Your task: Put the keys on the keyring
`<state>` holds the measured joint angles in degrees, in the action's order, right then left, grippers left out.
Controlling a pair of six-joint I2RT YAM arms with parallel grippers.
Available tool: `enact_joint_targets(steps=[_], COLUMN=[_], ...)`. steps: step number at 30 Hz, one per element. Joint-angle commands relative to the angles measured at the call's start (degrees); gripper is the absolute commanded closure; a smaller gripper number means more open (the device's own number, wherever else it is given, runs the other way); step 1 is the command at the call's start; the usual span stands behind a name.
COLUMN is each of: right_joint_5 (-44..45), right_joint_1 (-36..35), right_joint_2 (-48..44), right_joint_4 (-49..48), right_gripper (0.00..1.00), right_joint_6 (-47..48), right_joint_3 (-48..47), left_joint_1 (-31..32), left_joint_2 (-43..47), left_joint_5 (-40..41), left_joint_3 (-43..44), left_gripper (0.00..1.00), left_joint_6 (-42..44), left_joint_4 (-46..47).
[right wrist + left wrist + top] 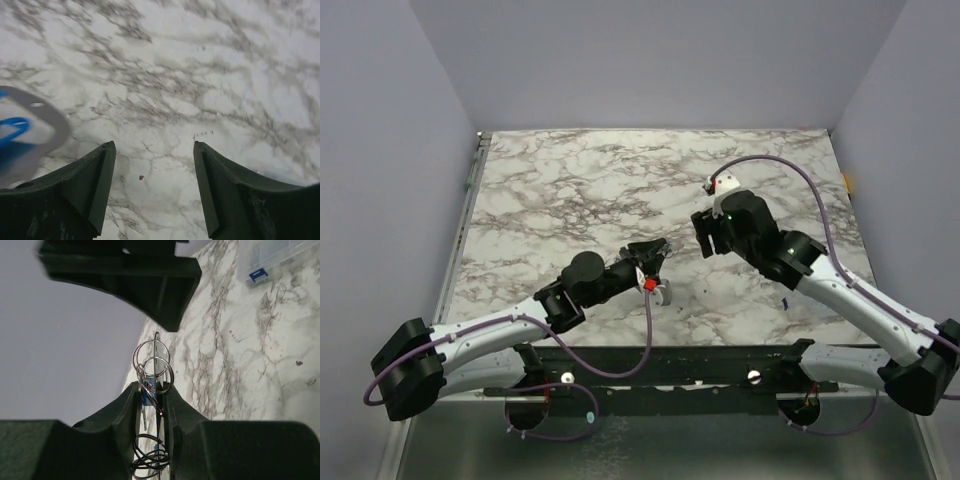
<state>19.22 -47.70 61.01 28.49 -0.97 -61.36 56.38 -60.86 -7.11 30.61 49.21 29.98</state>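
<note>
In the left wrist view my left gripper point(152, 387) is shut on the keyring point(152, 365), whose thin silvery loops stick up past the fingertips. A blue key head point(147, 397) sits pinched between the fingers with it, and darker wire loops point(150, 457) hang lower in the gap. The top view shows this gripper point(658, 255) near the table's centre, held above the marble. My right gripper point(703, 235) hovers just to its right. Its jaws point(154, 145) are open with only marble between them. No green or yellow-gold key shows.
The right gripper's black body point(125, 280) looms just beyond the keyring. A clear plastic box with a blue latch point(270, 260) stands further off. A blurred grey and blue shape point(25, 135) fills the right wrist view's left edge. A small dark-blue piece point(786, 303) lies by the right arm.
</note>
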Motion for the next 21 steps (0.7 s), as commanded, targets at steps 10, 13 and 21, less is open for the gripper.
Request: enact_joint_targets(steps=[10, 13, 21], right_joint_5=[-10.4, -10.5, -3.2], right_joint_1=[14.2, 14.2, 14.2], right_joint_2=[8.1, 7.1, -3.3], right_joint_4=[7.1, 7.6, 4.3], right_gripper=[0.34, 0.34, 0.28], right_joint_6=[-25.7, -27.8, -28.2], right_joint_3=[5.0, 5.9, 6.0], left_joint_1=[-1.3, -3.5, -10.8], left_joint_2=[10.4, 11.6, 16.7], left_joint_5=[6.4, 13.3, 20.9], left_joint_3=[-2.9, -2.2, -3.3], left_gripper=[1.0, 1.0, 1.0], left_joint_6=[8.0, 8.2, 1.6], left_joint_4=[-4.8, -2.8, 6.7])
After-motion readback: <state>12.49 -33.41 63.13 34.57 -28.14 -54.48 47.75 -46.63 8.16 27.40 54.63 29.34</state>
